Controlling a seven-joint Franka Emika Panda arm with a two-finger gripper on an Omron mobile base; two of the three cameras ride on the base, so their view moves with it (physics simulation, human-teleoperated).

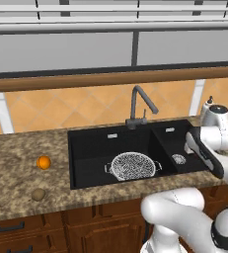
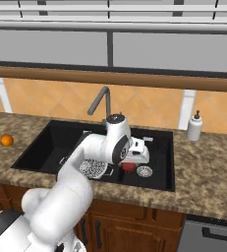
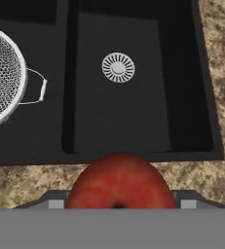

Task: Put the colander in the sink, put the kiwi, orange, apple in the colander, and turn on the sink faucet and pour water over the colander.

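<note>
The red apple (image 3: 120, 182) sits between my gripper's (image 3: 119, 204) fingers, which are shut on it and mostly hidden by it. It hangs above the front rim of the black sink's (image 3: 133, 116) right basin; in the right base view the apple (image 2: 128, 167) shows just under the hand. The wire-mesh colander (image 1: 133, 165) rests in the left basin, to the left of the gripper, with nothing in it. On the left counter lie the orange (image 1: 44, 162) and, nearer the front edge, the kiwi (image 1: 38, 194). The dark gooseneck faucet (image 1: 137, 106) stands behind the sink.
A white soap bottle (image 2: 194, 127) stands on the counter behind the sink's right end. A round steel drain (image 3: 118, 67) lies in the right basin. Speckled granite counter (image 1: 17, 168) runs on both sides, with wooden cabinets below.
</note>
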